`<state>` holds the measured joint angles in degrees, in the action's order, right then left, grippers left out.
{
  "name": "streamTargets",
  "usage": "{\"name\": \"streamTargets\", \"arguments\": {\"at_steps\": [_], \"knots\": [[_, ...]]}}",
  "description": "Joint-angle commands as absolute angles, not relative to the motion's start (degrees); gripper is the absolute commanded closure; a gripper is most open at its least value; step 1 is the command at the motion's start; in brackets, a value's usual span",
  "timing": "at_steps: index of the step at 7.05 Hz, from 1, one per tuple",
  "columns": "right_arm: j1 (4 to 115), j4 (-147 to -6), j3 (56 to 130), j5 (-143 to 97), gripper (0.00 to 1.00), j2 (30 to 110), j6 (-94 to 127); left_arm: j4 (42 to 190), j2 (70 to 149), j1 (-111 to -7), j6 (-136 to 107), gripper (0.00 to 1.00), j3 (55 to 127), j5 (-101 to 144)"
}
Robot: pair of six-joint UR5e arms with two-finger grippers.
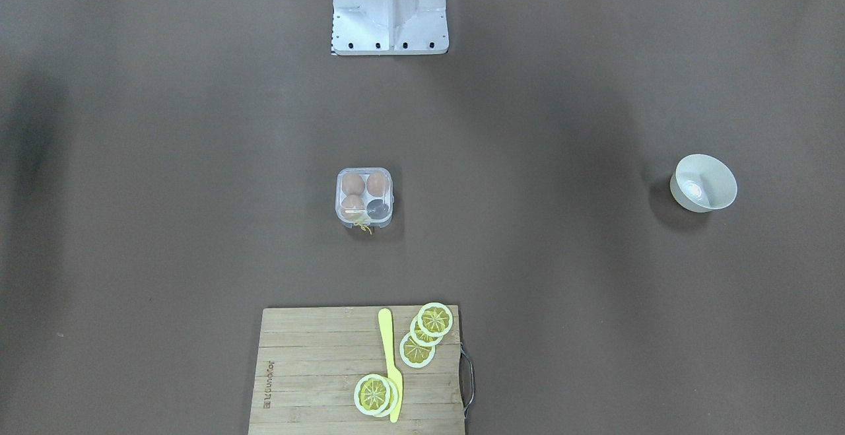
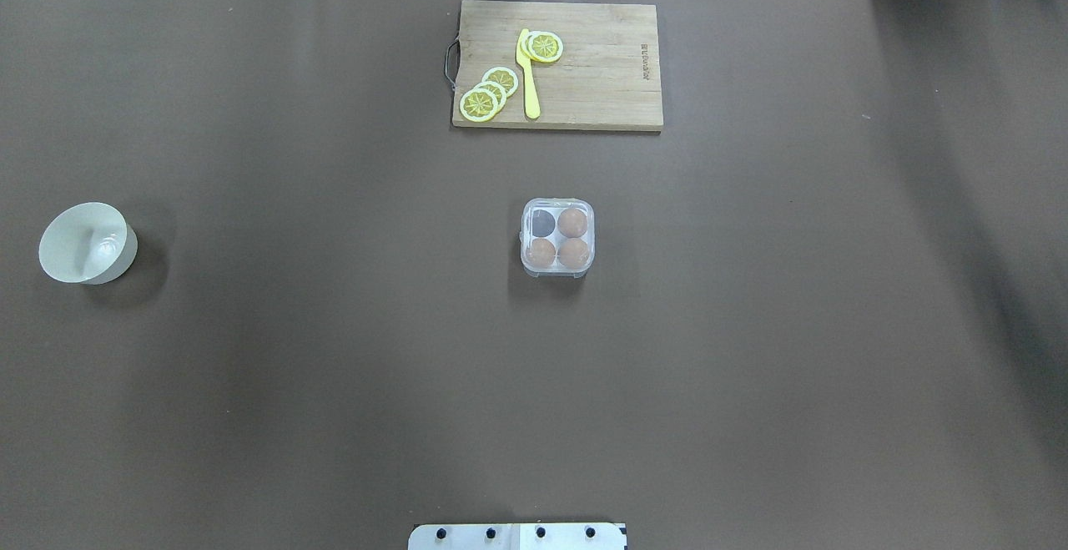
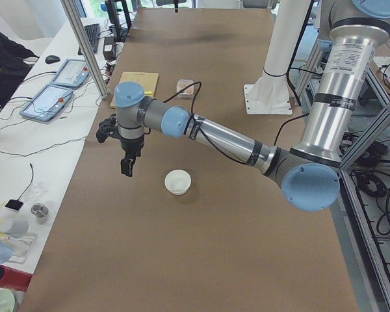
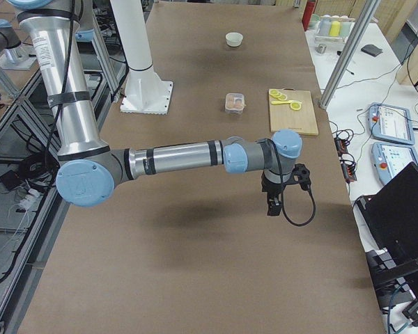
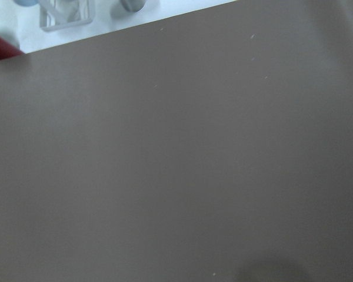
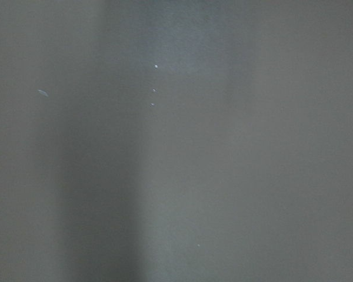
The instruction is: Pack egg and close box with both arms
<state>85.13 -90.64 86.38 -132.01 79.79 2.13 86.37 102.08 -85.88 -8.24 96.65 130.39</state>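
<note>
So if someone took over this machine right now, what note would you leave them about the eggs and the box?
Left tool: hangs above the table near the bowl, nothing visibly in it; open or shut cannot be told.
Right tool: hangs over bare table; same, cannot tell.
Box: mid-table, three eggs inside, one cell empty; lid seems down.
Bowl: no egg in it.
Done, apparently: egg packed, box closed.
Left: check that the lid is really latched.

Box (image 2: 557,237) at table (image 2: 334,366) centre, three eggs (image 2: 572,222) in its cells. Bowl (image 2: 87,243) well apart to the robot's left. Cutting board (image 2: 601,74) beyond the box, lemon slices (image 2: 491,93) and knife (image 2: 529,83) on it.
</note>
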Motion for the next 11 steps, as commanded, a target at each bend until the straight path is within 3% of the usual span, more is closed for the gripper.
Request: {"name": "streamTargets", "arguments": {"at_steps": [1, 3, 11], "knots": [[90.7, -90.6, 89.2, -136.3, 0.0, 86.4, -1.5, 91.0, 94.9, -87.5, -7.4, 0.02, 93.7, 132.0], [91.1, -91.1, 90.4, -136.8, 0.0, 87.8, -1.0, 96.9, 93.3, -88.3, -7.8, 0.02, 87.8, 132.1], [91.0, -91.1, 90.2, -137.7, 0.0, 87.7, 0.1, 93.5, 92.6, -89.1, -8.3, 0.02, 90.9, 132.5]]}}
